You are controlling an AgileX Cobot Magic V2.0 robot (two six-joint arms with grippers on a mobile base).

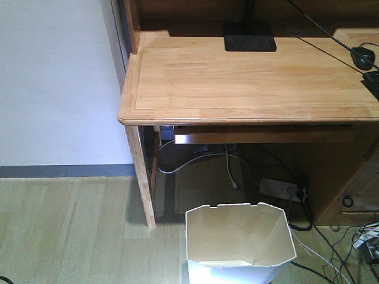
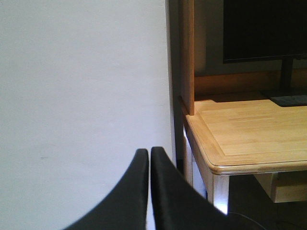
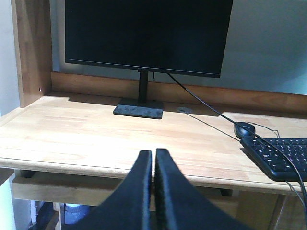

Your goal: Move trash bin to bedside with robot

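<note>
Trash bin (image 1: 237, 236) base beyond the bottom edge

The trash bin (image 1: 240, 248) — white, cream inside — stands upright on the floor (image 1: 71, 231).

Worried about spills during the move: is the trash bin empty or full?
Looks empty: the trash bin shows only bare cream inner walls; its bottom is hidden.

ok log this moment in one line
left gripper: shut, empty | right gripper: shut, empty | trash bin: on floor by desk, untouched
</note>
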